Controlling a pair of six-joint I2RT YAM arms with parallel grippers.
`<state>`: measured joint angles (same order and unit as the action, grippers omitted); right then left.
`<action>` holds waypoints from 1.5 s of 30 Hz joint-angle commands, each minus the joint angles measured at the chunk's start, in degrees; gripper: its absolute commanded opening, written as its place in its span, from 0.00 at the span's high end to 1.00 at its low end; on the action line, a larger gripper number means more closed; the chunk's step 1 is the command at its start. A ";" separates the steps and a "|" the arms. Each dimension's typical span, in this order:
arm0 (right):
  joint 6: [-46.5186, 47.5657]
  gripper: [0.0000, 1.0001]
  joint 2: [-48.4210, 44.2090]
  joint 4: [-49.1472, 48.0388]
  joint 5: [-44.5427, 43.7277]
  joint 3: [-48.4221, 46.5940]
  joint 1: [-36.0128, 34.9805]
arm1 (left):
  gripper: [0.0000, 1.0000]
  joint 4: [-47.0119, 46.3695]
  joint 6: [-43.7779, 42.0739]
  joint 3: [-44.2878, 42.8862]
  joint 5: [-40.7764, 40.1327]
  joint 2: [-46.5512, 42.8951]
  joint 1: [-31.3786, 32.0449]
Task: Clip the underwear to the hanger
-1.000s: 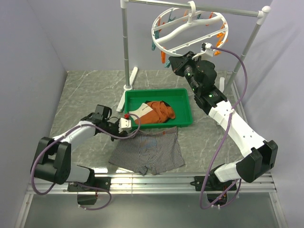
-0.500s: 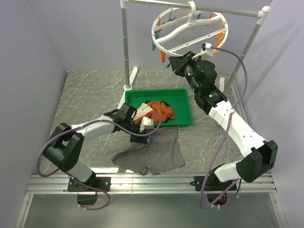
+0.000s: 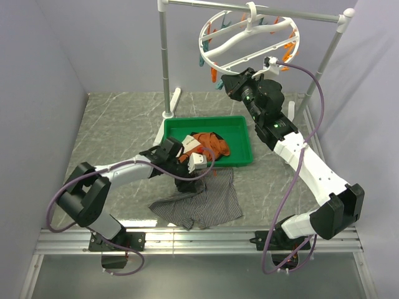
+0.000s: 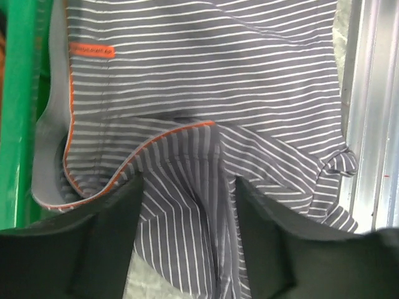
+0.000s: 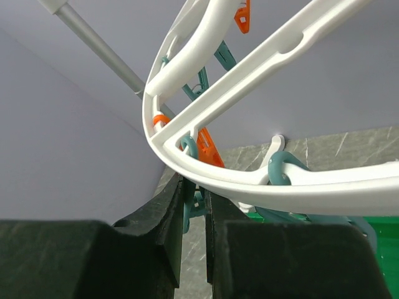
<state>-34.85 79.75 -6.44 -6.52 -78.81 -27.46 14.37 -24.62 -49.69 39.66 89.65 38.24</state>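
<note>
The grey striped underwear [image 3: 202, 202] lies crumpled on the table in front of the tray, with its waistband bunched up. My left gripper [image 3: 189, 179] is held just above that upper edge. In the left wrist view the underwear [image 4: 206, 93] fills the frame, and the left gripper [image 4: 187, 184] stands open with a raised fold of cloth between its fingers. The white ring hanger [image 3: 203, 47] hangs from the rack bar at the back. My right gripper [image 3: 225, 84] is up at its lower rim, shut on a teal clothespin [image 5: 194, 202] under the hanger [image 5: 249, 180].
A green tray [image 3: 240, 160] behind the underwear holds an orange-rust garment [image 3: 212, 144] and a white cloth [image 3: 187, 145]. The rack's upright pole [image 3: 165, 62] stands at the back. An aluminium rail [image 3: 249, 240] runs along the near edge. The tray wall [image 4: 19, 93] shows left of my left fingers.
My left arm swung right, from beside the underwear's left corner to just above its waistband, and its jaws opened. The cloth has bunched up under it. The right arm has not moved.
</note>
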 commanded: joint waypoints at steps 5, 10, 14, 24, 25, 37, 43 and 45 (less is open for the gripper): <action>-0.13 1.00 -1.35 -1.47 -0.33 0.58 0.83 | 0.26 -2.07 0.37 3.55 -4.68 -4.05 0.17; -0.39 1.00 -1.17 -1.47 -0.42 0.67 0.74 | 0.14 -3.56 0.54 2.58 -5.12 -3.69 0.26; -0.04 1.00 -1.17 -0.95 -0.68 0.23 0.83 | 0.12 -5.05 0.45 2.58 -8.27 -3.69 2.53; 0.13 1.00 -1.35 -0.68 -1.12 0.32 0.83 | 0.21 -5.85 2.30 1.18 -20.32 1.23 5.71; 0.13 1.00 -1.35 -0.68 -1.12 0.32 0.75 | 0.21 -5.93 2.04 1.00 -20.76 1.58 5.71; 0.31 1.00 -1.43 -0.86 -0.86 0.41 0.74 | 0.64 -3.91 2.21 -0.49 -18.14 -0.16 5.71; 0.57 1.00 -1.87 -1.03 -0.77 0.58 0.83 | 1.00 -3.21 2.82 -0.84 -13.73 -6.32 4.39; 0.75 1.00 -2.14 -1.03 -0.77 0.76 0.74 | 1.00 -1.81 2.21 -1.63 -10.76 -8.60 3.60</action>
<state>-34.85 79.68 -6.37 -6.57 -78.37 -27.33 11.99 -22.70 -48.01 23.46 85.52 42.85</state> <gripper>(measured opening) 0.187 0.015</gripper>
